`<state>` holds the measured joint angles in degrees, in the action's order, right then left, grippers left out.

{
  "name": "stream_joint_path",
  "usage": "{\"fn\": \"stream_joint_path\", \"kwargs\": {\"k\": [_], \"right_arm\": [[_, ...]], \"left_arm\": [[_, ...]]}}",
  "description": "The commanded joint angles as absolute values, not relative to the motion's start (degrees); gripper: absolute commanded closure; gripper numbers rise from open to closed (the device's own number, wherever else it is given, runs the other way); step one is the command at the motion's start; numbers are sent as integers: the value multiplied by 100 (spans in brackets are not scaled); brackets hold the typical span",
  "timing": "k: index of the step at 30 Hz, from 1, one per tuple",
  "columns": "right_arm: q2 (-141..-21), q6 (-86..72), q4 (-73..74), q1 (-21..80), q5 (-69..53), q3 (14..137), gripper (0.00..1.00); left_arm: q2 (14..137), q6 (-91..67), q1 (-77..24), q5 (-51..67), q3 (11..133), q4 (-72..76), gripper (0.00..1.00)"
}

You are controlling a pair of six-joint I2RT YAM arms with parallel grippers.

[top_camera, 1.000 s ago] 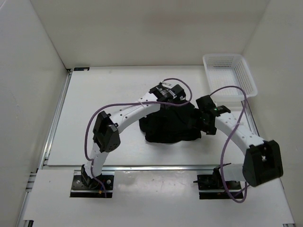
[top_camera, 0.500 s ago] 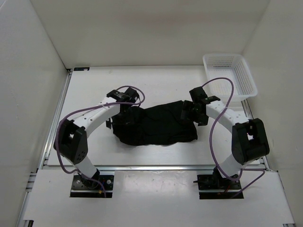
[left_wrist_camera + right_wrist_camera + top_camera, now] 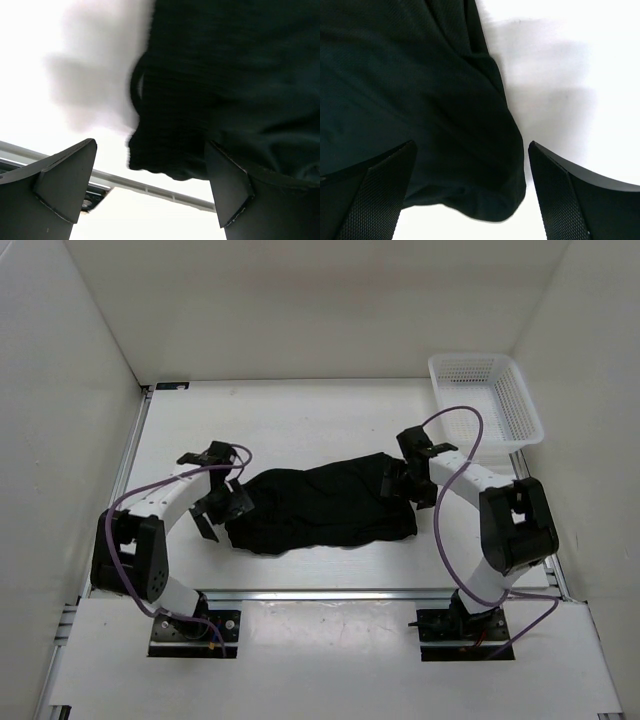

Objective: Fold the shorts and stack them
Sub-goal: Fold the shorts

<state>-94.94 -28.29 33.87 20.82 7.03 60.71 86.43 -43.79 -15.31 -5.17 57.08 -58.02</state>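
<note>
Folding step: we should pinch the shorts (image 3: 320, 505) at matching corners and lift both ends evenly.
Left tool (image 3: 222, 512): spread wide, empty.
Right tool (image 3: 396, 481): spread wide, empty.

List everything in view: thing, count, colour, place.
shorts: one, black, spread across the middle of the table
basket: one, white mesh, far right corner of the table
table: one, white, under everything
cables: two, purple, one looping at each side
left gripper: one, black, open, at the shorts' left end
right gripper: one, black, open, at the shorts' right end
</note>
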Motion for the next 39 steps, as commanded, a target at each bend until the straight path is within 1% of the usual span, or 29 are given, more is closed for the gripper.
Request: {"fn": "stream_joint_path", "kwargs": {"k": [1, 3, 7, 8, 10, 12, 13, 14, 17, 18, 21, 22, 24, 27, 28, 33, 36, 39], "right_arm": [[-9842, -2637, 3095, 1908, 327, 6380, 4], [-10019, -2637, 3015, 1846, 133, 6434, 9], [-10300, -2637, 2743, 1907, -341, 6486, 27], [-10353, -2715, 2742, 2020, -343, 6434, 34], [-10423, -2812, 2672, 2188, -413, 6434, 38], [-10520, -2961, 2672, 2469, -413, 6574, 38], [-10608, -3066, 2672, 2635, -343, 6679, 37], [-10669, -3128, 2672, 2689, -282, 6732, 31], [-10670, -3295, 2733, 2742, -80, 6794, 19], [-10670, -3296, 2733, 2742, -18, 6794, 14], [-10556, -3296, 2839, 2742, 166, 6846, 7], [-10503, -3244, 2891, 2742, 228, 6847, 7], [-10503, -3243, 2892, 2742, 229, 6847, 6], [-10503, -3243, 2953, 2742, 229, 6794, 6], [-10503, -3243, 2953, 2742, 229, 6794, 6], [-10450, -3243, 2953, 2742, 229, 6680, 6], [-10328, -3243, 2953, 2742, 281, 6575, 6], [-10275, -3243, 2953, 2742, 281, 6513, 4]], "left_arm": [[8280, -4500, -1126, 297, 5336, -5335, 0], [8279, -4438, -942, 352, 5274, -5274, 0], [8218, -4158, -521, 299, 5378, -5273, 0], [8218, -4088, -414, 299, 5379, -5273, 0], [8165, -3947, -125, 238, 5510, -5353, 0], [8104, -3815, 8, 298, 5581, -5501, 0], [8104, -3814, 70, 386, 5581, -5502, 0], [8008, -3814, 70, 482, 5424, -5502, 0], [7779, -4059, 70, 1018, 4907, -5502, 0], [7717, -4156, 18, 1272, 4756, -5424, 0], [7419, -4682, -35, 1633, 4178, -5204, 0], [7209, -4815, -35, 1957, 4053, -5107, 0], [6980, -5157, -35, 2161, 3903, -4879, 0], [6715, -5309, -35, 2066, 4015, -4799, 0], [6715, -5396, -35, 1961, 4069, -4747, 2], [7250, -5396, -35, 1443, 4236, -4623, 13], [7566, -5396, -35, 1029, 4289, -4396, 14], [7873, -5326, -35, 730, 4351, -4219, 18]]}}
